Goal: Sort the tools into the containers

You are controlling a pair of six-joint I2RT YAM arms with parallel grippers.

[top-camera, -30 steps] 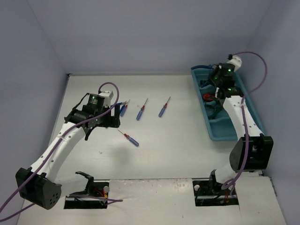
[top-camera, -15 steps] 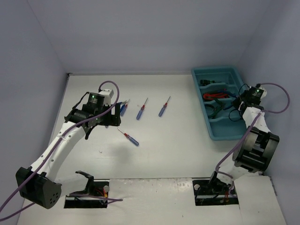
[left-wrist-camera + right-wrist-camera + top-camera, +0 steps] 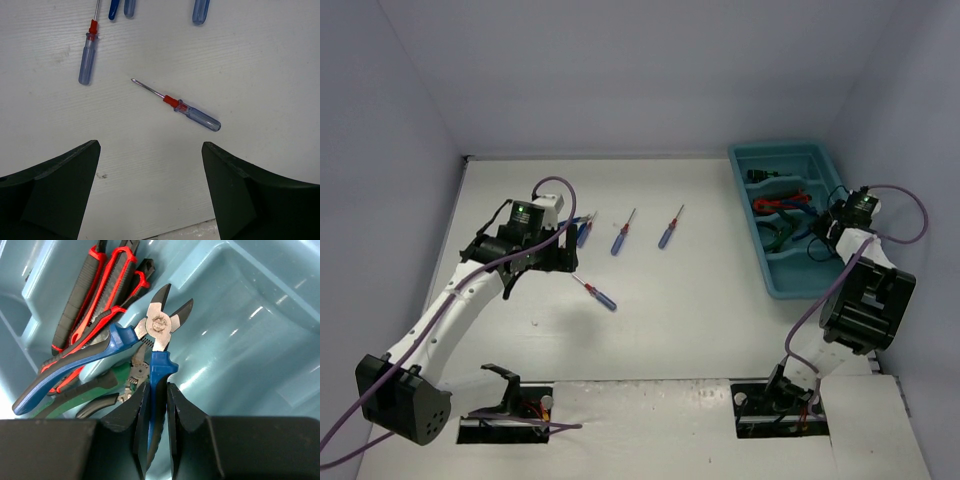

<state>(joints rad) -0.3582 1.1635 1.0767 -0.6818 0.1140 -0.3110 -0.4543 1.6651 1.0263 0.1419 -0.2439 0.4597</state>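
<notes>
the sorting looked well along. the right gripper [image 3: 157, 390] was clamped narrow on one handle of the blue pliers [image 3: 159, 325], holding them over the teal tray [image 3: 250, 340]. the pliers' head pointed away from the fingers, beside the red and black knives [image 3: 95, 295] and above the green pliers [image 3: 95, 390] lying in the tray. whether the blue pliers rested on that pile or hung just above it could not be told.

the left gripper [image 3: 150, 150] hung over the table [image 3: 260, 60] with its jaws wide and nothing between them. a screwdriver [image 3: 190, 111] with a clear blue handle and red collar lay flat just ahead of the gap, slanted, tip toward the left finger's side and handle toward the right. four more screwdrivers [image 3: 623, 238] lay farther off.

by my reading, the pliers were at the drop-off step: the right arm needed only to spread its fingers and let go. the left arm's next move called for reaching forward, turning the wrist so the fingers straddled the slanted handle, then lowering and closing.
</notes>
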